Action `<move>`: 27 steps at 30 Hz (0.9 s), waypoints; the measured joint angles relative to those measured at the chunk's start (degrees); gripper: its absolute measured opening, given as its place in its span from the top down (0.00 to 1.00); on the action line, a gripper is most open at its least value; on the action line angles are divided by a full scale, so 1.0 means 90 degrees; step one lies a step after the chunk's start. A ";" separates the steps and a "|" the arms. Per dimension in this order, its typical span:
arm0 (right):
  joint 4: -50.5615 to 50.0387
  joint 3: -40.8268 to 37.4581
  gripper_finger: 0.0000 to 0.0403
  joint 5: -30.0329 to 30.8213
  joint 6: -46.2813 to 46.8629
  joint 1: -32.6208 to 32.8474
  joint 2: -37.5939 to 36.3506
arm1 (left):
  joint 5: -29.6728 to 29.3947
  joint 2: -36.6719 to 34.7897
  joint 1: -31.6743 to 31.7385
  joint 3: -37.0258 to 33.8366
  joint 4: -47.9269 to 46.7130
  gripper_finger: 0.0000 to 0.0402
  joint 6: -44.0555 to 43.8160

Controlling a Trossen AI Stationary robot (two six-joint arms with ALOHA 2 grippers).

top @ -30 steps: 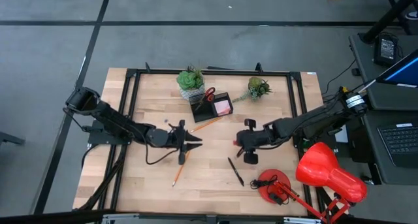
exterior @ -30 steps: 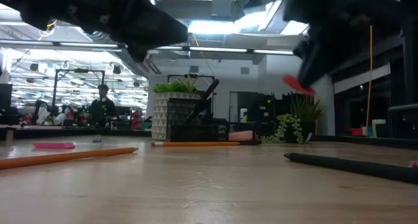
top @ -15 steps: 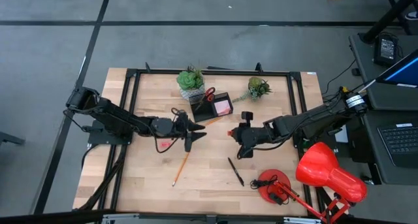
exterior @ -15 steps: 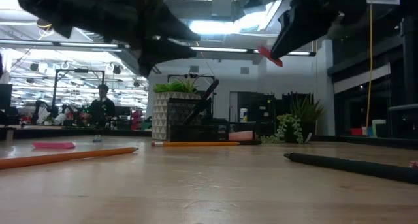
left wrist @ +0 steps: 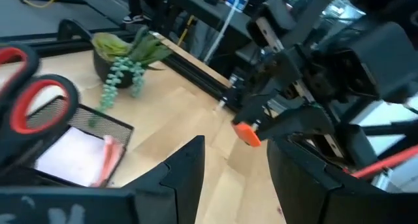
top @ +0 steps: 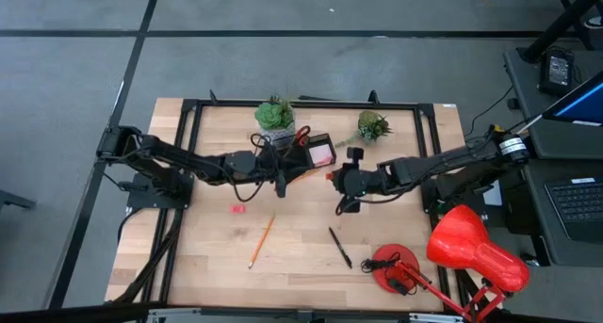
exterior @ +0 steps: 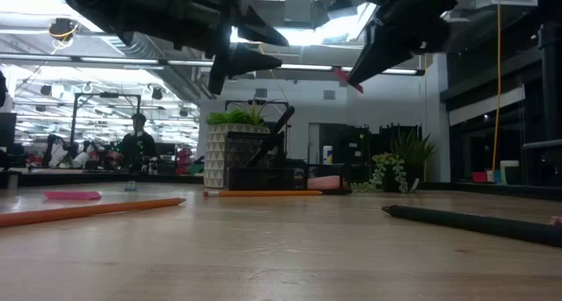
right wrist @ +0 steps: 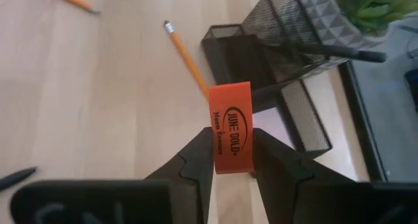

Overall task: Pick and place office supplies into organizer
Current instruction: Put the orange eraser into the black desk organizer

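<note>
Eraser (right wrist: pixel 232 127) orange, flat, black lettering, clamped in right end effector (right wrist: pixel 230 160); left end effector (left wrist: pixel 232 162) partly open, empty.

My two arms are matte black and jointed, with thin black cables and blunt black gripper fingers (right wrist: pixel 196 165).

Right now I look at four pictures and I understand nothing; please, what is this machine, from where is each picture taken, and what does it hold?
Two robot arms work at a wooden table. One picture looks down from above, one looks level across the table, and two come from cameras on the wrists. The right hand pinches an orange-red eraser just in front of the black organizer, which holds scissors and a pink sticky pad. The left hand, open and empty, hovers beside the organizer. On the table lie a pencil, a pen and a small pink eraser.
</note>
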 joint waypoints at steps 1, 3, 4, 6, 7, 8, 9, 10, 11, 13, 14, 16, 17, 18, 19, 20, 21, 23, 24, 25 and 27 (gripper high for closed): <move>0.0056 0.0000 0.75 -0.0002 -0.0044 -0.0059 0.0006 | 0.0041 0.0000 0.0038 0.0000 0.0001 0.60 -0.0002; 0.0140 0.0040 0.75 -0.0013 -0.0162 -0.0152 0.0069 | 0.0230 0.0000 0.0095 0.0000 -0.0008 0.60 -0.0002; 0.0125 0.0092 0.75 -0.0016 -0.0198 -0.0190 0.0125 | 0.0309 0.0000 0.0113 0.0000 -0.0010 0.60 -0.0002; 0.0130 0.0288 0.75 -0.0026 -0.0342 -0.0246 0.0306 | 0.0370 0.0000 0.0129 0.0000 -0.0016 0.60 -0.0002; 0.0114 0.0396 0.75 -0.0029 -0.0445 -0.0265 0.0400 | 0.0371 0.0000 0.0131 0.0000 -0.0034 0.60 -0.0002; 0.0074 0.0537 0.75 -0.0032 -0.0524 -0.0295 0.0498 | 0.0369 0.0000 0.0135 0.0000 -0.0048 0.60 -0.0001; -0.0015 0.0685 0.75 -0.0046 -0.0631 -0.0319 0.0597 | 0.0368 0.0000 0.0136 0.0000 -0.0081 0.60 0.0003; -0.0110 0.0831 0.75 -0.0048 -0.0642 -0.0357 0.0686 | 0.0367 0.0000 0.0136 0.0000 -0.0111 0.60 0.0037; -0.0232 0.0974 0.75 -0.0048 -0.0637 -0.0401 0.0768 | 0.0369 0.0002 0.0136 0.0000 -0.0130 0.60 0.0077; -0.0457 0.1252 0.75 -0.0039 -0.0625 -0.0477 0.0909 | 0.0367 0.0002 0.0136 0.0000 -0.0145 0.60 0.0095; -0.0473 0.1363 0.75 -0.0035 -0.0631 -0.0503 0.0952 | 0.0364 0.0002 0.0136 0.0000 -0.0174 0.60 0.0095; -0.0494 0.1538 0.75 -0.0006 -0.0691 -0.0534 0.1053 | 0.0347 0.0002 0.0136 0.0000 -0.0185 0.60 0.0095; -0.0505 0.1617 0.75 -0.0012 -0.0761 -0.0533 0.1112 | 0.0345 0.0002 0.0136 0.0000 -0.0180 0.60 0.0095; -0.0522 0.1689 0.75 -0.0015 -0.0807 -0.0531 0.1185 | 0.0345 0.0002 0.0136 0.0000 -0.0175 0.60 0.0086; -0.0524 0.1760 0.75 -0.0025 -0.0858 -0.0531 0.1249 | 0.0335 0.0002 0.0136 0.0000 -0.0170 0.60 0.0017; -0.0531 0.1828 0.75 -0.0037 -0.0953 -0.0531 0.1318 | 0.0323 0.0002 0.0152 0.0000 -0.0161 0.60 -0.0054; -0.0526 0.1910 0.75 -0.0038 -0.1005 -0.0529 0.1391 | 0.0320 0.0002 0.0169 0.0000 -0.0160 0.60 -0.0113; -0.0563 0.2044 0.75 -0.0033 -0.1134 -0.0531 0.1544 | 0.0304 0.0002 0.0218 0.0000 -0.0166 0.60 -0.0164; -0.0601 0.2131 0.75 -0.0024 -0.1164 -0.0531 0.1641 | 0.0302 0.0002 0.0226 0.0000 -0.0168 0.60 -0.0168; -0.0621 0.2215 0.75 -0.0029 -0.1175 -0.0537 0.1735 | 0.0302 0.0002 0.0243 0.0000 -0.0175 0.60 -0.0168; -0.0712 0.2353 0.75 -0.0029 -0.1230 -0.0555 0.1858 | 0.0303 0.0002 0.0265 0.0000 -0.0191 0.60 -0.0168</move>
